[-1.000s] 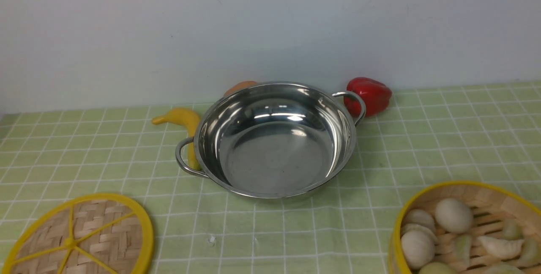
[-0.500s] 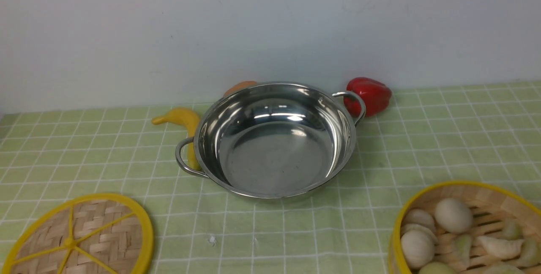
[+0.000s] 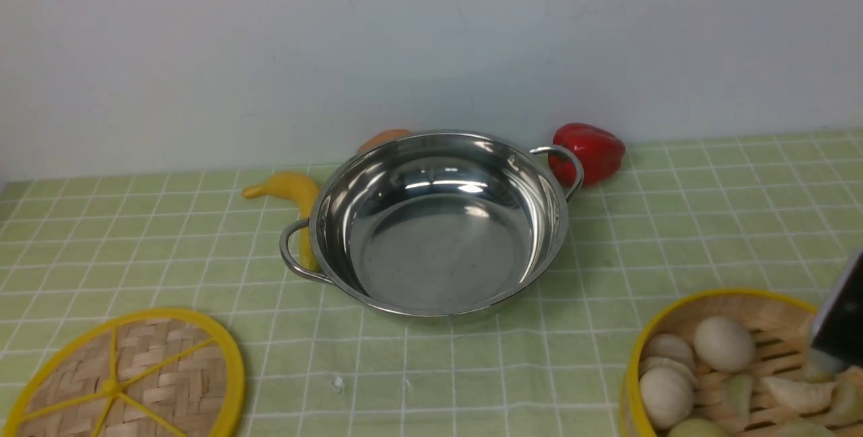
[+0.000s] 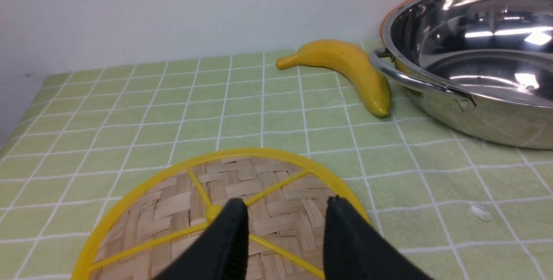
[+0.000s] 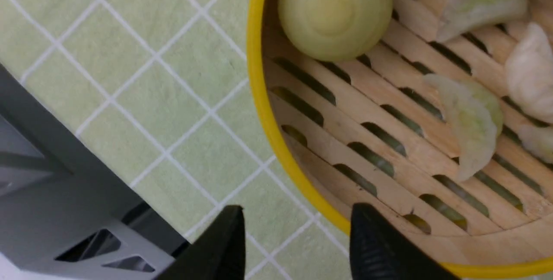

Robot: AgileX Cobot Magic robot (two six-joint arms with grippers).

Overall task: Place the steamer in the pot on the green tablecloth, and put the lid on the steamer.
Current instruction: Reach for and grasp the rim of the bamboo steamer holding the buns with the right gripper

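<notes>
Glossy steel pot (image 3: 438,248), woven bamboo lid (image 3: 158,366)

Taking the pot (image 3: 438,248) as dial centre, I record open green tablecloth (image 3: 431,369) at 6 o'clock. It forms a wide lane between the lid (image 3: 135,383) at 8 and the steamer (image 3: 735,294) at 4. Descent from above into the pot is unobstructed.

Obstacles:
- A banana (image 3: 296,194) at 9, just beside the handle there.
- A red pepper (image 3: 590,150) at 2, just beside the other handle.
- An orange object (image 3: 384,139) at 11.
- The wall (image 3: 431,39) close behind.
</notes>
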